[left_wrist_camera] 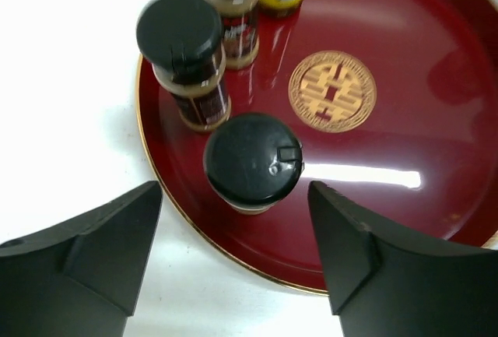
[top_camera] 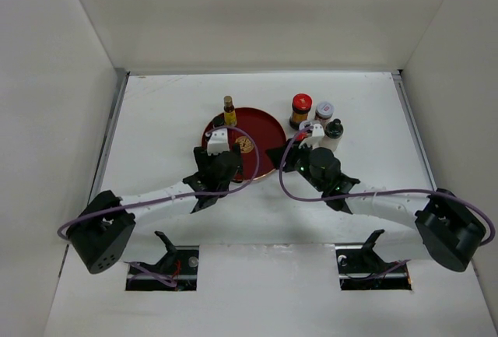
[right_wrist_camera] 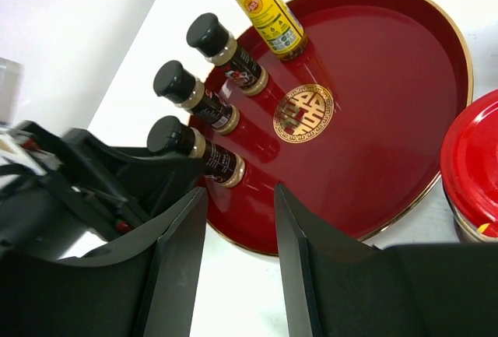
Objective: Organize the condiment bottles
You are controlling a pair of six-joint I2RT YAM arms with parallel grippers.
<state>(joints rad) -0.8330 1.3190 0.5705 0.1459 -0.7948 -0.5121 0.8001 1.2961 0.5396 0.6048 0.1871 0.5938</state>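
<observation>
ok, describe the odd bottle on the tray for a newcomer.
Find the round dark-red tray mid-table. Four slim bottles line its left rim. The yellow-labelled bottle stands farthest back, the only yellow label beside three black-capped brown ones.

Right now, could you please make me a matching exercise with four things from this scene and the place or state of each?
Things:
1. yellow-label bottle
2. red-lidded jar
3. gold emblem
4. left pincer

Place or state:
A. on the table, right of the tray
B. open, one finger on each side of a dark-capped bottle
C. middle of the tray
D. standing at the tray's far rim

Pairs: 1-D, 2-A, 3-C, 4-B
</observation>
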